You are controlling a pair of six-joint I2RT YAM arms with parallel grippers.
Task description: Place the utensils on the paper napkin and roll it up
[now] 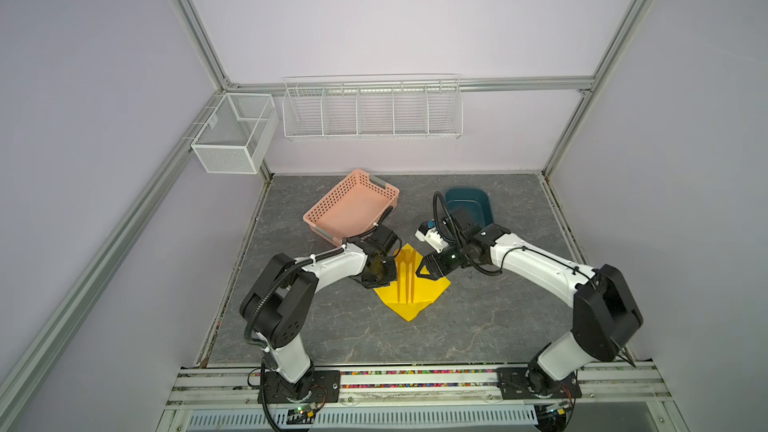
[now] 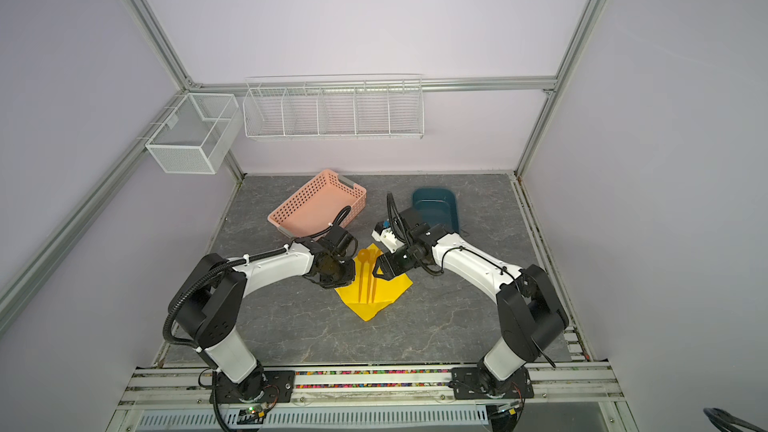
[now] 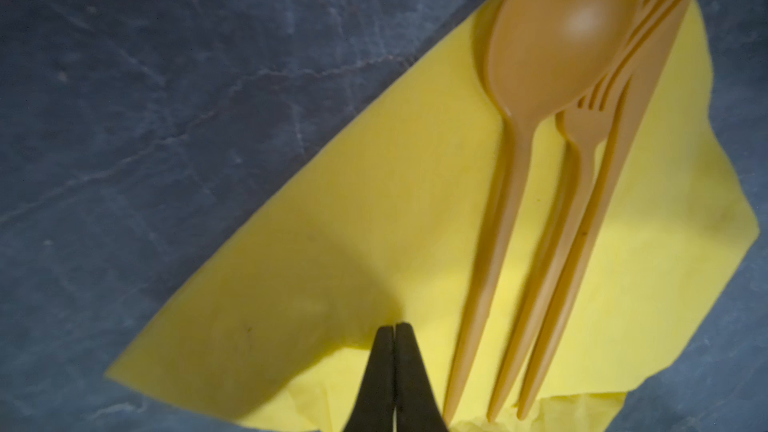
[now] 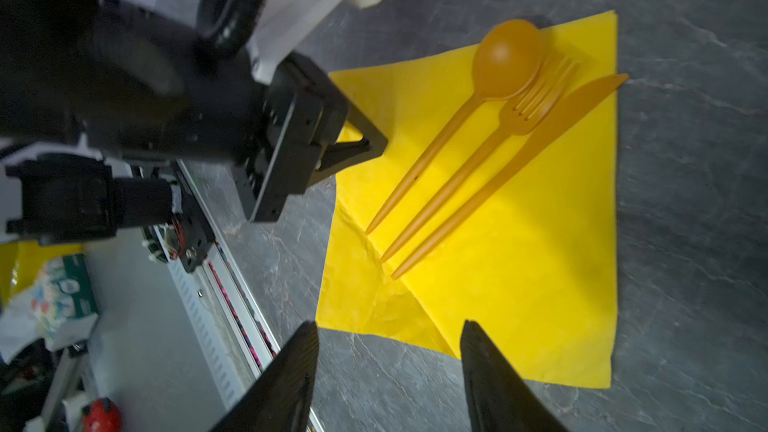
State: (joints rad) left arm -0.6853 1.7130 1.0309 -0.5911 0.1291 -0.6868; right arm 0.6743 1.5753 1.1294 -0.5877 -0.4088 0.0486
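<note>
Yellow paper napkin [image 1: 428,295] lies mid-table before us, the utensils [image 4: 457,178] side by side on it. Our left gripper [image 3: 395,328] is pinched together over the napkin, our right gripper [image 4: 388,323] spread apart at its edge. Beyond sit a pink basket [image 1: 353,209] and a teal tub [image 1: 467,201].

The utensils [image 1: 406,280] lie on the paper napkin [image 1: 428,295] (basket [image 1: 324,205] behind it leftward, tub [image 1: 478,201] rightward).
</note>
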